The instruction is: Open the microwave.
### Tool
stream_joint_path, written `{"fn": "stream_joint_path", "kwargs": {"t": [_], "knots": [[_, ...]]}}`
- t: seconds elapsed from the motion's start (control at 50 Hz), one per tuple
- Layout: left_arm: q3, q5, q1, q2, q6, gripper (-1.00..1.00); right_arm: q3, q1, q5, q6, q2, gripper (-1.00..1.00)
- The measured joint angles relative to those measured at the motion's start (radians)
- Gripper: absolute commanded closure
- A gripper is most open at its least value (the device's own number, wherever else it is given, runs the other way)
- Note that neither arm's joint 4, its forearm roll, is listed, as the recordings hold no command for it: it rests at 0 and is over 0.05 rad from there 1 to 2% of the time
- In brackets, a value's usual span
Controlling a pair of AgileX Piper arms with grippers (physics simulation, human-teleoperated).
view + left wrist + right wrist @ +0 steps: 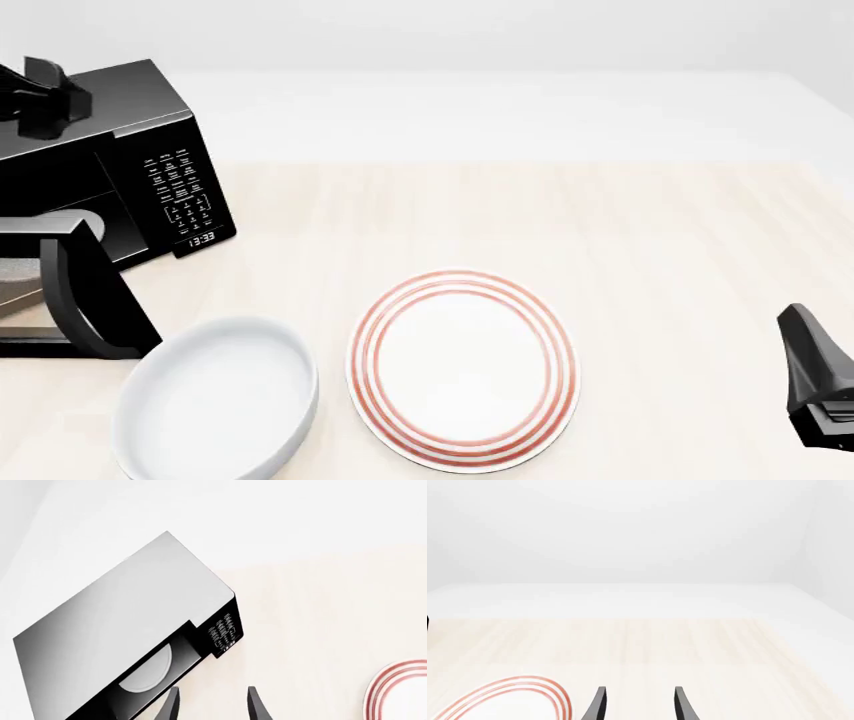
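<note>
The black microwave stands at the table's far left, its white-button keypad and small clock facing right-front. Its door is swung out toward me, wide open. In the left wrist view the microwave is seen from above, with the pale turntable showing inside the open cavity. My left gripper is open and empty, hovering above and in front of the microwave; in the front view the left arm sits over its top. My right gripper is open and empty, low at the table's right.
A white bowl sits at the front left, just beside the open door. A white plate with red rings lies at the front centre, and shows in the right wrist view and the left wrist view. The table is pale wood.
</note>
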Motion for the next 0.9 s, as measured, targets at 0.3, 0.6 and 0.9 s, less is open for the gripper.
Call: {"fn": "stream_joint_path", "kwargs": {"t": [0.3,0.6,0.9], "knots": [[-0.008,0.023,0.037,0.046,-0.023,-1.00,0.000,0.000,0.000,0.000,0.000,-1.00],[0.008,0.026,0.086,0.056,-0.034,-1.00,0.000,0.000,0.000,0.000,0.000,-1.00],[0.033,0.016,0.125,0.070,-0.035,-1.00,0.000,0.000,0.000,0.000,0.000,-1.00]]}}
